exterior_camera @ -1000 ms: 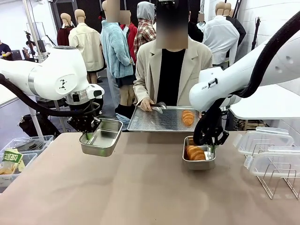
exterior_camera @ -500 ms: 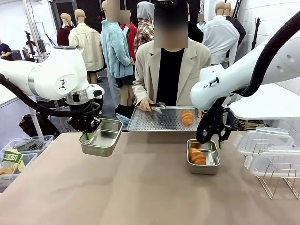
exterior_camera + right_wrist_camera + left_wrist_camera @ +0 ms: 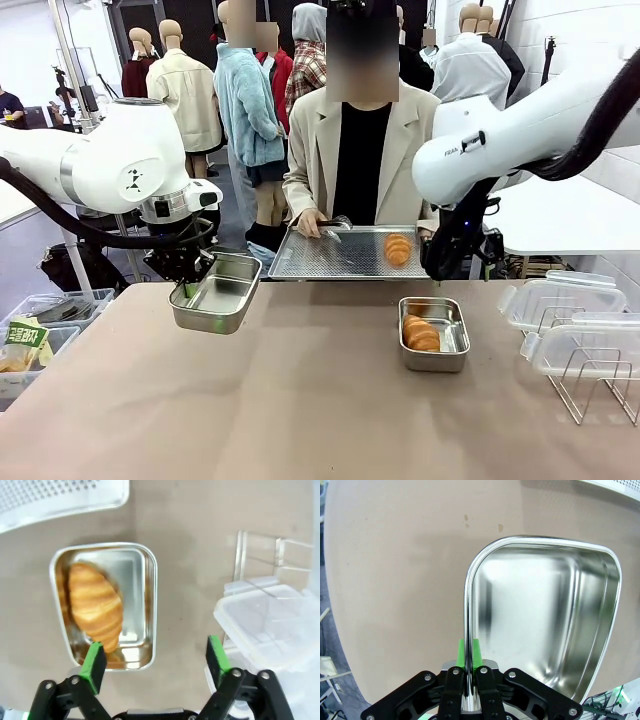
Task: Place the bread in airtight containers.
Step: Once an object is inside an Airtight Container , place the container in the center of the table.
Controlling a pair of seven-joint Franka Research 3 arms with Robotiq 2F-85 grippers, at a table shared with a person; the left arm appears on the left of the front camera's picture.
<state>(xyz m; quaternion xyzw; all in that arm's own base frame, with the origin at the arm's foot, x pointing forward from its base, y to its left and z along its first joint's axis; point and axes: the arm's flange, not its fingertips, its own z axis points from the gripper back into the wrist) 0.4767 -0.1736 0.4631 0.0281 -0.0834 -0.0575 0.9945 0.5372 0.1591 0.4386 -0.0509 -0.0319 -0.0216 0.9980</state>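
My left gripper [image 3: 186, 290] is shut on the rim of an empty steel tin [image 3: 218, 292] and holds it just above the table's left side; in the left wrist view the green pads [image 3: 476, 651] pinch the rim of this tin [image 3: 545, 615]. A second tin [image 3: 452, 332] rests on the table at the right with a croissant [image 3: 420, 333] inside. My right gripper [image 3: 453, 268] hangs open above it. In the right wrist view the open gripper [image 3: 155, 657] looks down on that tin [image 3: 152, 580] and croissant [image 3: 95, 605]. The other croissant [image 3: 399, 249] lies on the perforated tray [image 3: 330, 258].
The person holds the perforated tray at the far table edge, with tongs [image 3: 335, 229] in one hand. Clear plastic lids [image 3: 560, 305] and a wire rack [image 3: 590, 385] stand at the right, close to the filled tin. The lids [image 3: 270, 625] and rack [image 3: 260, 550] lie beside my right gripper.
My right gripper let go of the tin with the croissant, which now rests slightly farther right on the table, and rose away from it. The left arm has not moved.
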